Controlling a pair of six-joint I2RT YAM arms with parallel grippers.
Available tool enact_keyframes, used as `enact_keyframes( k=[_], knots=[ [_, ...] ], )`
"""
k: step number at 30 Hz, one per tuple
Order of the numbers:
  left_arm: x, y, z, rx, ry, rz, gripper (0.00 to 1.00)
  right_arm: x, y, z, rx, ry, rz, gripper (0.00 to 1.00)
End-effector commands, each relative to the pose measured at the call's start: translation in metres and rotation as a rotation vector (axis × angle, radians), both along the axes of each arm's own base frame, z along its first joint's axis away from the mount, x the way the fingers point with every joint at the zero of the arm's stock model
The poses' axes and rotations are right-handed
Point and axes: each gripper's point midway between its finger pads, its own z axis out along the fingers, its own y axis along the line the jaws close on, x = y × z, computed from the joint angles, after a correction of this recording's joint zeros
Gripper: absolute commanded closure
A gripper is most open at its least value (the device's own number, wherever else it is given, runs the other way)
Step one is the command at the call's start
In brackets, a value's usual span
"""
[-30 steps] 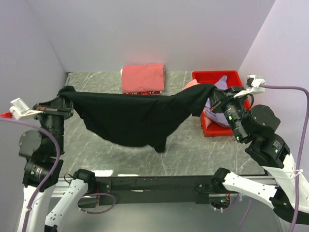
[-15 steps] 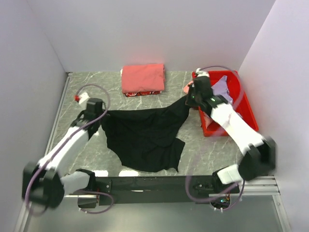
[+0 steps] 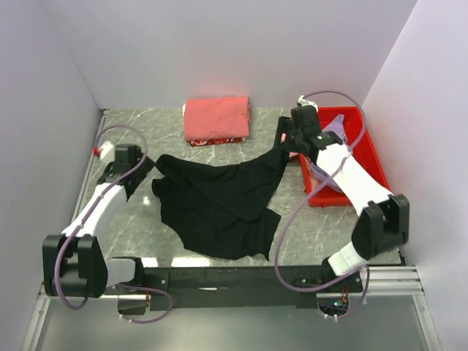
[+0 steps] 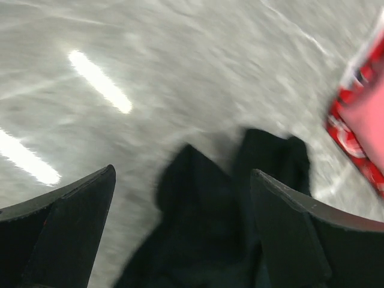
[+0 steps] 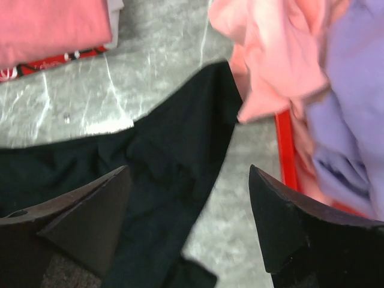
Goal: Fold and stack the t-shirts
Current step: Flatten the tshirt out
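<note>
Top external view is showing the black t-shirt [image 3: 219, 201] lying rumpled across the middle of the table [image 3: 314, 234], its right corner reaching up against the red bin [image 3: 330, 112]. Both the left gripper [image 3: 137, 175] and the right gripper [image 3: 289, 142] are hovering with fingers apart, holding nothing. I'm thinking those bunched wrinkles are risking a crooked fold, and that corner may be snagging the pink shirt [image 5: 270, 54]. A second ago the cloth was hanging stretched between both clamped grippers.

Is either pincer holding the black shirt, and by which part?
Neither: the left pincer and right pincer are open; the black t-shirt lies loose on the table.
</note>
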Motion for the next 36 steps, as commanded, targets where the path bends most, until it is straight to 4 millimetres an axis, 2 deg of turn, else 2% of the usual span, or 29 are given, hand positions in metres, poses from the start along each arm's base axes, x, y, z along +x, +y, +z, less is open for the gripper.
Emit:
enact_keyframes(
  k=[1, 2, 4, 5, 7, 8, 13, 16, 17, 19, 23, 27, 31, 32, 35, 36],
  knots=[
    [-0.019, 0.021, -0.016, -0.063, -0.002, 0.064, 0.01, -0.019, -0.004, 0.027, 0.038, -0.092, 0.005, 0.14],
    [-0.02, 0.023, -0.016, -0.072, -0.02, 0.058, 0.01, -0.029, -0.002, 0.014, 0.047, -0.065, 0.03, 0.14],
    [-0.018, 0.02, -0.023, -0.119, -0.035, 0.014, 0.01, -0.039, 0.002, 0.018, 0.076, -0.083, 0.06, 0.13],
    [-0.017, 0.019, -0.029, -0.133, -0.025, 0.005, 0.03, -0.046, 0.003, 0.007, 0.079, -0.061, 0.073, 0.14],
    [-0.01, 0.016, -0.032, -0.159, -0.022, -0.025, 0.09, -0.055, 0.008, 0.007, 0.103, -0.062, 0.107, 0.13],
    [-0.009, 0.015, -0.043, -0.172, 0.01, -0.037, 0.12, -0.059, 0.01, 0.002, 0.104, -0.05, 0.115, 0.13],
    [0.012, -0.007, -0.053, -0.265, 0.02, -0.144, 0.21, -0.074, 0.025, -0.004, 0.132, -0.034, 0.178, 0.13],
    [0.019, -0.007, -0.066, -0.277, 0.058, -0.137, 0.26, -0.082, 0.032, -0.012, 0.12, -0.008, 0.208, 0.13],
    [0.02, -0.008, -0.075, -0.285, 0.08, -0.139, 0.28, -0.084, 0.035, -0.015, 0.117, -0.001, 0.216, 0.13],
    [0.024, -0.011, -0.078, -0.301, 0.076, -0.156, 0.35, -0.088, 0.037, -0.021, 0.105, 0.014, 0.229, 0.13],
    [0.027, -0.016, -0.09, -0.331, 0.094, -0.172, 0.38, -0.092, 0.038, -0.026, 0.101, 0.031, 0.231, 0.13],
    [0.032, -0.03, -0.093, -0.369, 0.075, -0.251, 0.45, -0.092, 0.04, -0.03, 0.105, 0.034, 0.239, 0.13],
    [0.031, -0.04, -0.097, -0.381, 0.084, -0.297, 0.52, -0.091, 0.042, -0.044, 0.092, 0.066, 0.244, 0.13],
    [0.031, -0.041, -0.098, -0.379, 0.08, -0.306, 0.56, -0.094, 0.047, -0.045, 0.103, 0.073, 0.274, 0.13],
    [0.027, -0.044, -0.099, -0.378, 0.087, -0.311, 0.99, -0.103, 0.066, -0.052, 0.042, 0.081, 0.372, 0.13],
    [0.027, -0.041, -0.099, -0.368, 0.093, -0.305, 0.99, -0.109, 0.075, -0.053, 0.02, 0.088, 0.412, 0.13]
  ],
)
